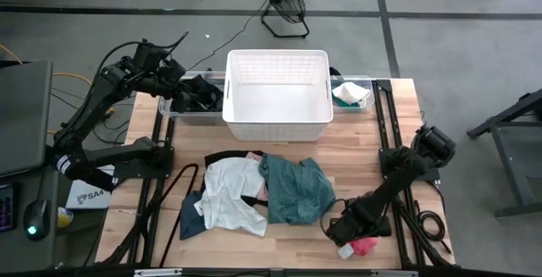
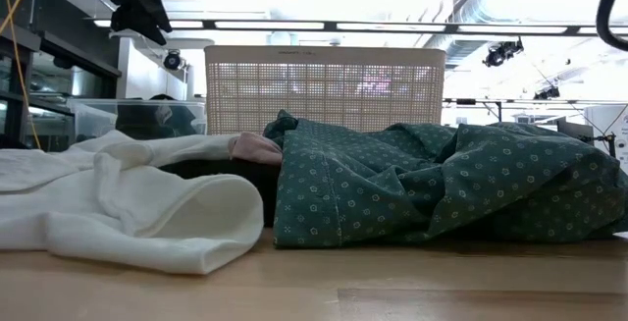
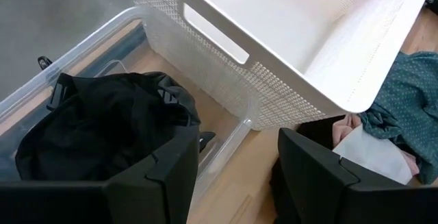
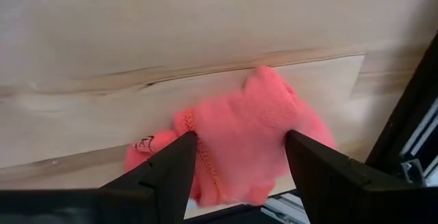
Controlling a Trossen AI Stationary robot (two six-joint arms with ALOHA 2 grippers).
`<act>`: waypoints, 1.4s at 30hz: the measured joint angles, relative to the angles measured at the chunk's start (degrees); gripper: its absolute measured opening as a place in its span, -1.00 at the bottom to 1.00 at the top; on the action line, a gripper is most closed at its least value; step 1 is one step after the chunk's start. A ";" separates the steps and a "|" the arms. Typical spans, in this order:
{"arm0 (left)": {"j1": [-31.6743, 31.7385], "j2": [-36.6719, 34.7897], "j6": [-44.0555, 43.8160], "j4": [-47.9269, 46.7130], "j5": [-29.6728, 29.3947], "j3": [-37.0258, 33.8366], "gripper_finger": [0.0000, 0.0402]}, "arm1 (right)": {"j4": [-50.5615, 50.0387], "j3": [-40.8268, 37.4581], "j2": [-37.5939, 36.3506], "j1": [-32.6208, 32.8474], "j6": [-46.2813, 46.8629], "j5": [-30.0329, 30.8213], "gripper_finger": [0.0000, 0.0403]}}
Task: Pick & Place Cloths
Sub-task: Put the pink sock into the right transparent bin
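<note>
**Q:** Why is your right pincer so low at the near right corner of the counter?

**A:** Because the pink cloth lies there alone, well apart from the heap, close to the counter's edge. My right pincer is spread, one finger on each side of the cloth and the fabric between them, not yet squeezed. I judge that going straight down over it is the safest way to bunch something this soft.

**Q:** Which way does the cloth run?

**A:** It is crumpled, so only roughly. Its long axis lies across my fingers' gap, along the counter edge, with a narrow knitted end past one finger and a broader lobe toward the other.

**Q:** And your left pincer?

**A:** My left pincer hangs spread above the clear bin at the far left, beside the white basket. The black cloth sits heaped in that bin; nothing is between my fingers.

**Q:** The rest?

**A:** The white cloth and the teal cloth lie overlapped mid-counter, just in front of the basket, with darker pieces under them. Another pale cloth rests in the right bin.
</note>
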 joint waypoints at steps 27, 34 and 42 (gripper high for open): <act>0.01 0.00 0.35 -0.33 -0.03 0.00 -0.03 | -2.24 0.02 -8.03 -3.84 -3.69 18.32 -0.96; 0.02 0.00 0.33 -0.31 -0.07 0.00 -0.03 | -21.05 0.02 -20.80 -8.33 -7.59 26.21 -0.97; 0.02 0.02 0.29 -0.31 -0.12 0.00 -0.03 | -39.43 0.02 -31.44 -19.04 -12.93 43.86 -0.97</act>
